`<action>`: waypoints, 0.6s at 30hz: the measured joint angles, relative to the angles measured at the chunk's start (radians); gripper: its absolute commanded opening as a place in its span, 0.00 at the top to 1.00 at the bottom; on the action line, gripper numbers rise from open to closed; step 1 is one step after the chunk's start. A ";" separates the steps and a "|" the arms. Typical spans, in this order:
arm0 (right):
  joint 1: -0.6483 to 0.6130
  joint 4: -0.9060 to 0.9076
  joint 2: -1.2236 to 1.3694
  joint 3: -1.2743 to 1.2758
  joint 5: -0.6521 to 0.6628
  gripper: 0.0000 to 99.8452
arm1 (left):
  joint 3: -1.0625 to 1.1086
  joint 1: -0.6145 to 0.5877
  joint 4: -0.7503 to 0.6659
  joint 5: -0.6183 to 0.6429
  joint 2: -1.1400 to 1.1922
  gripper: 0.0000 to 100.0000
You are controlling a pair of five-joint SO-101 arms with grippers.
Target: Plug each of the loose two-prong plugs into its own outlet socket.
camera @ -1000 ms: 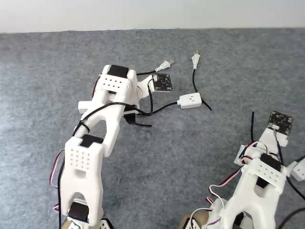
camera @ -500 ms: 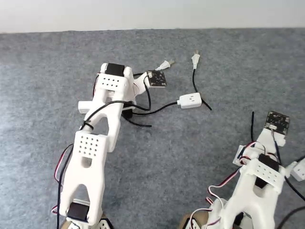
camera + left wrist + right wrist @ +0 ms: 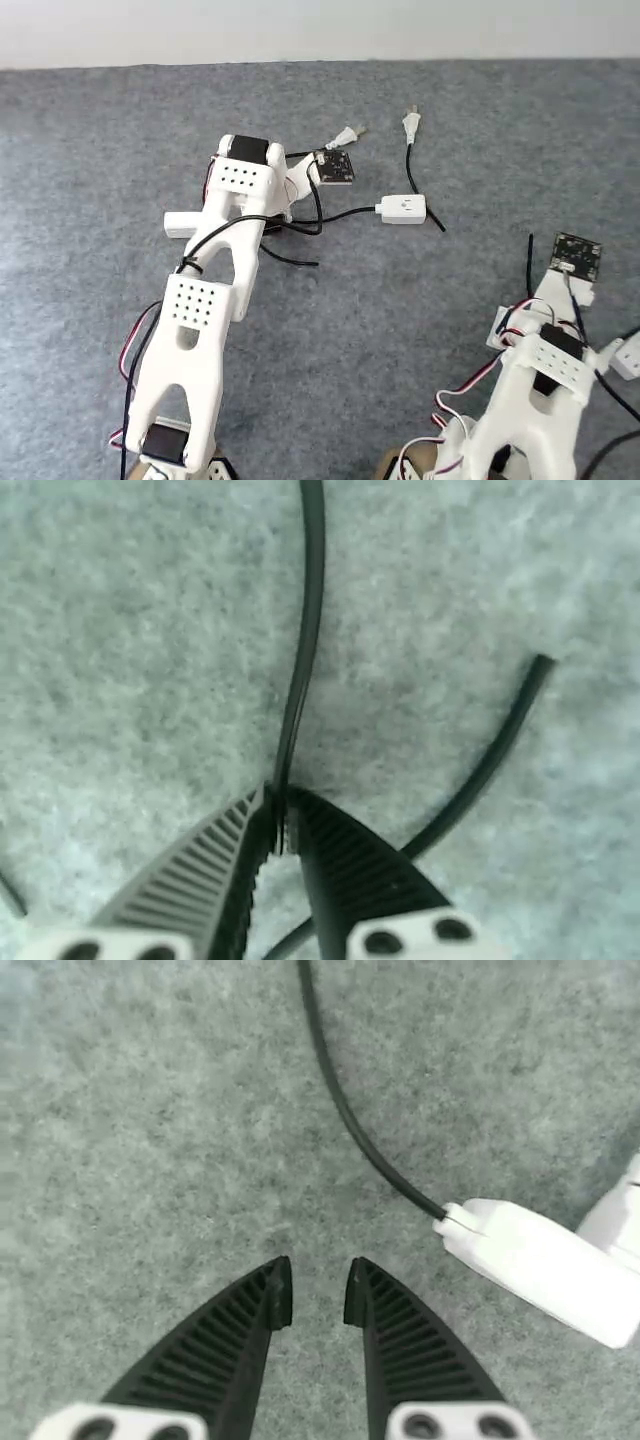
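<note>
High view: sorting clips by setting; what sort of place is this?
Probably a robot test bench: left arm and right arm on a grey carpeted tabletop, a white outlet socket with black cord, pale wall behind.

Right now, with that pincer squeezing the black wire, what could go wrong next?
1. The left pincer grips the black cord itself, not a plug, so a pull could drag the white outlet socket, seemingly on that cord's end, along the carpet, or let the thin cord slip out.
2. A second loose cord lies right beside the pincer and might snag.
3. The nearest plug lies apart from that socket, so lining up its prongs looks tricky.
</note>
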 measured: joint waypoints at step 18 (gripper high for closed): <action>-0.005 -0.018 0.000 0.000 0.000 0.91 | 0.000 -0.002 0.000 0.186 -0.288 0.99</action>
